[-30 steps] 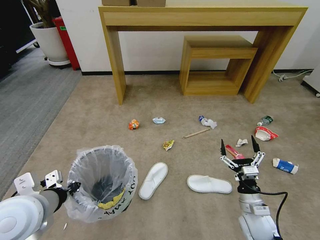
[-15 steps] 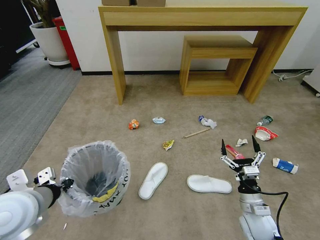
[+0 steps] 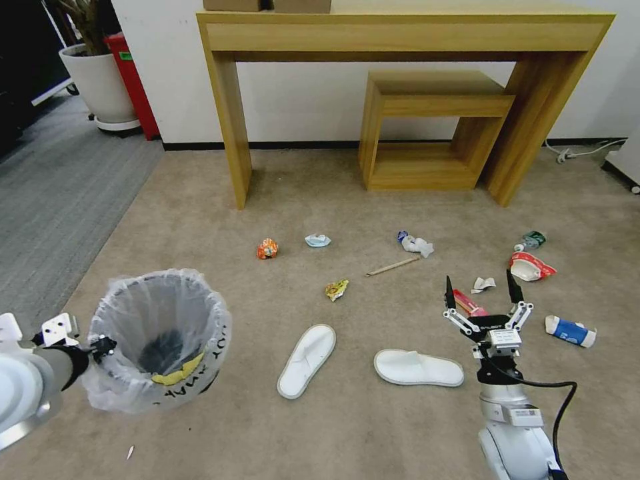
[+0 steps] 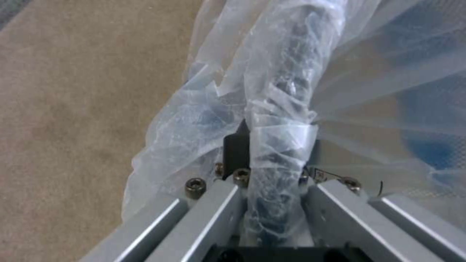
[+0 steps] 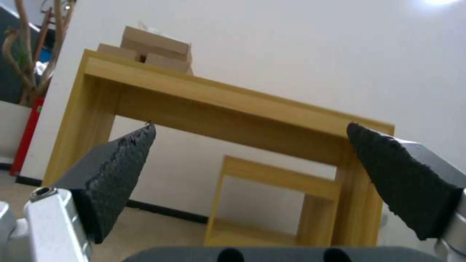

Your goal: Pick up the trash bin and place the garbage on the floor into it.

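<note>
Gripping the bag-lined rim of the small round black trash bin (image 3: 157, 337) at its nine o'clock, my left gripper (image 3: 100, 347) is clamped tight. My right gripper (image 3: 481, 291) hovers spread wide above the beige carpet floor (image 3: 373, 427), the white slipper (image 3: 418, 368) at its seven o'clock.

The head camera looks forward and down over beige short-pile carpet (image 3: 373, 427) toward a tall yellow-wood console table (image 3: 407, 33). The right wrist camera, low, faces that same table (image 5: 233, 98). The left wrist camera sits tight against crinkly translucent plastic (image 4: 281, 109).
</note>
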`<state>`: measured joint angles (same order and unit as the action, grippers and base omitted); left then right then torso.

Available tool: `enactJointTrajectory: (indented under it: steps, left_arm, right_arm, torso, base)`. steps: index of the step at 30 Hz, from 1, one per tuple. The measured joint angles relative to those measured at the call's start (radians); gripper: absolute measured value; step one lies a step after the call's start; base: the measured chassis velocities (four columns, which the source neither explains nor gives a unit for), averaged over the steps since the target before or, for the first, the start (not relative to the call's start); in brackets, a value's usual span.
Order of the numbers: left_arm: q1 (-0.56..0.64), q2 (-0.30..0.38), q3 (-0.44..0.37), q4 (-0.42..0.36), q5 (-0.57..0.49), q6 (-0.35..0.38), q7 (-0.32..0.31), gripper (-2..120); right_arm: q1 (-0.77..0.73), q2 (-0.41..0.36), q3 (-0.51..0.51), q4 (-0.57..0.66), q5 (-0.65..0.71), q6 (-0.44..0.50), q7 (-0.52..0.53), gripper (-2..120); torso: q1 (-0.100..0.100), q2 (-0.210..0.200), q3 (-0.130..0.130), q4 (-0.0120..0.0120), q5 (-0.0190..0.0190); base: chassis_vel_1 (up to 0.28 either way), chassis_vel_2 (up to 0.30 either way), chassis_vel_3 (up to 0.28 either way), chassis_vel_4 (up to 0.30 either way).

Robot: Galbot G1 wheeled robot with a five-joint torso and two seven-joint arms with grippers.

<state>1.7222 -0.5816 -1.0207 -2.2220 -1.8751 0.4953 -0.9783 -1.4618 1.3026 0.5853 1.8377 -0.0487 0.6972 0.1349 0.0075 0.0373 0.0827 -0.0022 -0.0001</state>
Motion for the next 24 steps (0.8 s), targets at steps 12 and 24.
enactJointTrajectory:
  steps: [12,24]
  left_arm:
    - [-0.026,0.018,0.006,0.063,0.012,-0.001,0.026,0]
    - [-0.052,-0.026,0.07,0.074,0.065,-0.015,0.035,0]
  right_arm:
    - [0.033,-0.035,-0.053,0.009,0.099,-0.097,0.037,100]
    - [0.042,-0.021,-0.056,-0.026,0.048,-0.075,0.027,100]
  torso:
    - [0.0,0.0,0.0,-0.0001,0.0002]
    - [0.0,0.0,0.0,-0.0001,0.0001]
  base:
    - [0.0,0.0,0.0,0.0]
    - [0.0,0.0,0.0,0.0]
